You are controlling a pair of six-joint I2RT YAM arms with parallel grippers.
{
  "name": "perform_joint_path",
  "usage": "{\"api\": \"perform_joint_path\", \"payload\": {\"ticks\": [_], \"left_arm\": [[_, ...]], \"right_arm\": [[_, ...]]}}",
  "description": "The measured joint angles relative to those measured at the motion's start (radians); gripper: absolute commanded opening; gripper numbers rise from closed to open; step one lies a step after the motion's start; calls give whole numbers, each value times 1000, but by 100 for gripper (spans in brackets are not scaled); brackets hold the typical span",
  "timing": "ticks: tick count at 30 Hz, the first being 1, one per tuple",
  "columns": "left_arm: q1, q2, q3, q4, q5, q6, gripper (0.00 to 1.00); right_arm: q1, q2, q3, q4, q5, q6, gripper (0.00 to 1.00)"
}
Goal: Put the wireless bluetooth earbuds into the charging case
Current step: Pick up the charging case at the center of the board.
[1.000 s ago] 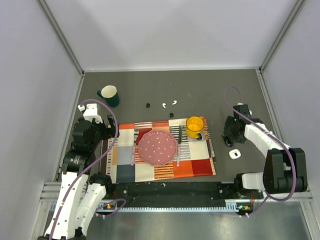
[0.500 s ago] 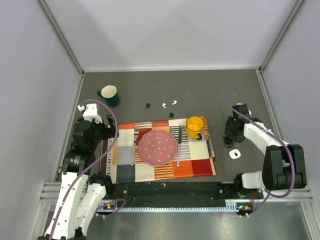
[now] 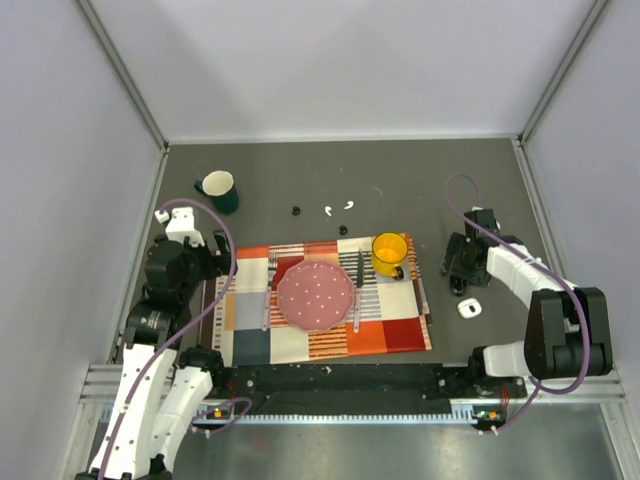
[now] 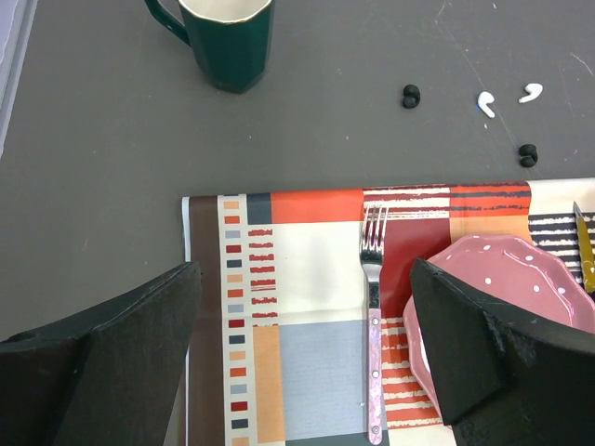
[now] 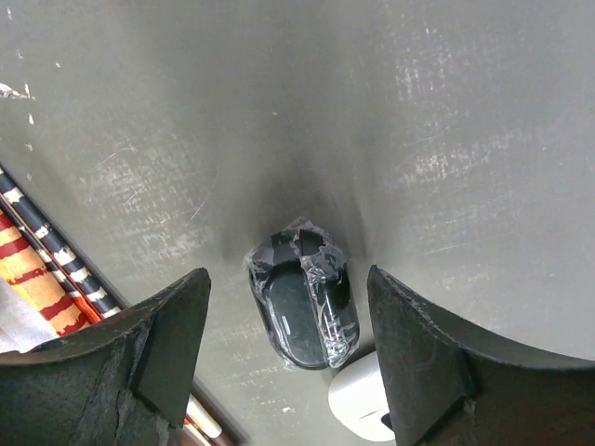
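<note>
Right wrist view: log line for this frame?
right gripper: open, over black oval object | charging case: beside it, not gripped | earbuds: on table beyond placemat | left gripper: open, over placemat

Lab test cell: plain grey walls (image 3: 340, 60), aluminium frame (image 3: 120, 75) (bolted-down arms), dark tabletop (image 3: 400, 175).

- left arm (image 3: 140, 400): white shells, black joints, lilac cable (image 3: 190, 203) looped over it
- right arm (image 3: 510, 268): same white and black, lilac cable
- left gripper (image 4: 305, 269): matte black wedge fingers (image 4: 112, 362)
</note>
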Motion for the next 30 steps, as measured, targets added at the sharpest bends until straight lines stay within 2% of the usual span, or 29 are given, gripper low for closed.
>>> {"api": "perform_joint_path", "payload": {"ticks": [2, 10, 12, 17, 19, 20, 24, 28, 30], "left_arm": [[0, 0, 0, 0, 0, 0, 99], [0, 0, 0, 0, 8, 0, 99], [0, 0, 0, 0, 11, 0, 99], [0, 0, 0, 0, 12, 0, 99], [0, 0, 0, 0, 12, 0, 99], [0, 0, 0, 0, 12, 0, 99], [0, -1, 0, 0, 13, 0, 99], [0, -3, 0, 0, 13, 0, 99], [0, -3, 0, 0, 15, 0, 99]], "right_arm": [[2, -8, -5, 0, -1, 0, 69], [17, -35, -31, -16, 2, 7, 59], [19, -34, -31, -21, 2, 7, 52], [20, -34, -31, -25, 6, 9, 50], [20, -34, -31, -25, 6, 9, 55], [20, -34, -31, -25, 6, 9, 62], [22, -27, -31, -26, 6, 9, 66], [37, -26, -31, -27, 6, 9, 61], [40, -26, -31, -28, 7, 10, 54]]}}
